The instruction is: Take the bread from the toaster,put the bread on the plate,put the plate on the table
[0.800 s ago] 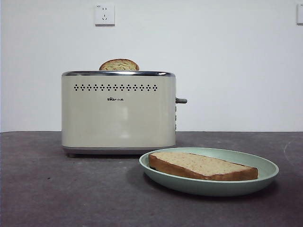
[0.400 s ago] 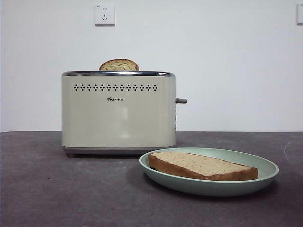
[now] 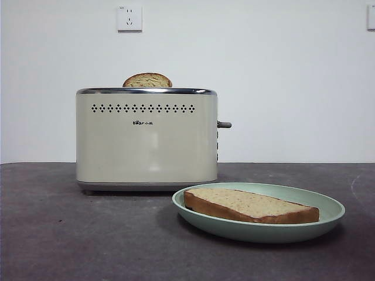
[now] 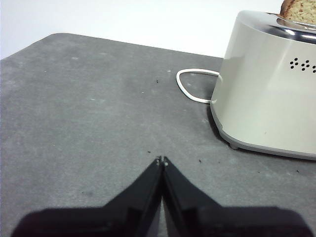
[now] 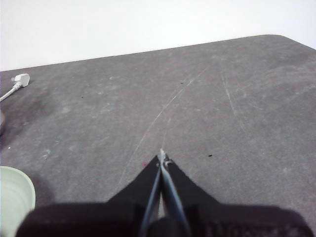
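bread (image 3: 251, 206) flat on plate (image 3: 328, 208), plate apparently on table (image 3: 70, 234)

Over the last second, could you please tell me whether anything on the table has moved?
Nothing visibly changed. The bread still lies flat on the plate, which rests on the table beside the toaster, and the other slice still stands in its slot.

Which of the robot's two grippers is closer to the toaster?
The left, judging by the wrist views. The left gripper, shut, hangs over the table just beside the toaster. The right gripper, also shut, shows no toaster, only the plate rim.
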